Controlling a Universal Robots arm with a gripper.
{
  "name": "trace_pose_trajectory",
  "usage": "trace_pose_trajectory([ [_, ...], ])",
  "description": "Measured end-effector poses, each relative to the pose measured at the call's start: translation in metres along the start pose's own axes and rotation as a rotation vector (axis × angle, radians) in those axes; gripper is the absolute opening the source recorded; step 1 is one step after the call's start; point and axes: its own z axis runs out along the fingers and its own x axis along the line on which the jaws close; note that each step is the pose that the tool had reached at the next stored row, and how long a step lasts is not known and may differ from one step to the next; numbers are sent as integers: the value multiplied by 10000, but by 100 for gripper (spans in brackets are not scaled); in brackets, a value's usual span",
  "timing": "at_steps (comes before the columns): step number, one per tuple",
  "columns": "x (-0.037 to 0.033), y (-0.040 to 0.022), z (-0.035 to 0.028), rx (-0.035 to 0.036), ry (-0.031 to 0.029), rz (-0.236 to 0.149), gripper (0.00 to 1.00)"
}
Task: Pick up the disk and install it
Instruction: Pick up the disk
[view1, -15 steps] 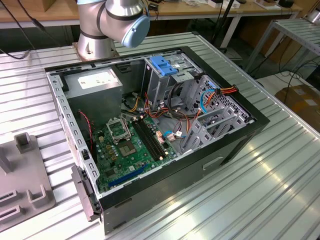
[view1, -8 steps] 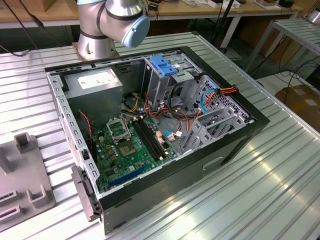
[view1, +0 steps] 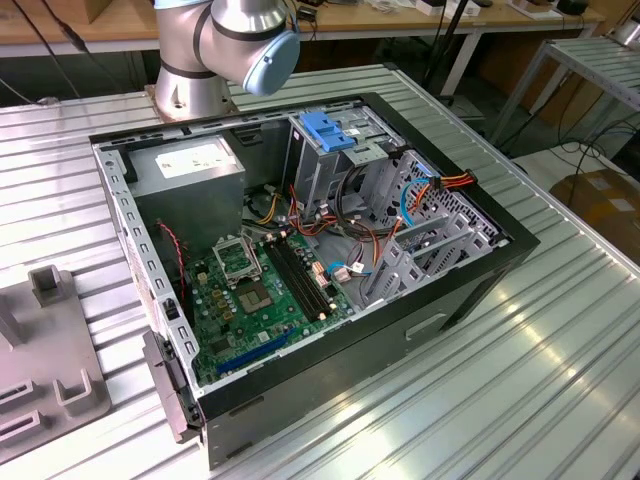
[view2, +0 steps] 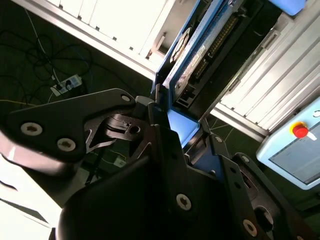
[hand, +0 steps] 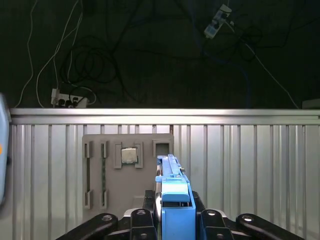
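Step in hand: pick looks done, install not done. Tool (hand: 172, 222) is clamped on the disk (hand: 172, 187), black links either side w/ the blue carrier edge squeezed btwn them in the first wrist view. Second wrist view gives the same grip: tool (view2: 180, 132) jaws closed onto the carrier end, disk (view2: 195, 52) sticking out past them, label face and connector edge visible. Disk sits in the tool, edge-on, clear of the worktop (hand: 250, 165), touching nothing else that I can see.

Beyond the disk in the first wrist view: grey fixture tray (hand: 130, 185) lying flat on the worktop, chip (hand: 129, 156) seated in one pocket, square pocket beside it looks vacant.

Ext view: open PC case (view1: 520, 245) lies on its side on the worktop, arm (view1: 230, 40) base behind it. Inside: drive cage (view1: 310, 170) topped by a blue bracket (view1: 330, 130), PSU box (view1: 190, 165) toward the ext view's left, mobo (view1: 265, 285) in front, loose cables around the cage.

Judgement: task approx halfway, carry phase. Install calls for bringing the disk over the case, squaring the carrier w/ the cage opening, sliding in straight and keeping the cables out of the path. Can't tell which bay is free. Risk: carrier snagging on wires or the cage lip if tilted.
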Motion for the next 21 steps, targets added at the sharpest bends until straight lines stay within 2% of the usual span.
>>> trace_pose_trajectory([
  [2, -1, 0, -41, -1, 1, 0, 37],
  [5, -3, 2, -142, -1, 1, 0, 37],
  [7, -4, 3, -180, -1, 0, 0, 37],
  [11, -7, 4, -312, -1, 0, 0, 37],
  [15, -7, 3, -312, -1, 0, -1, 37],
  [21, -7, -92, -313, -1, 0, -1, 37],
])
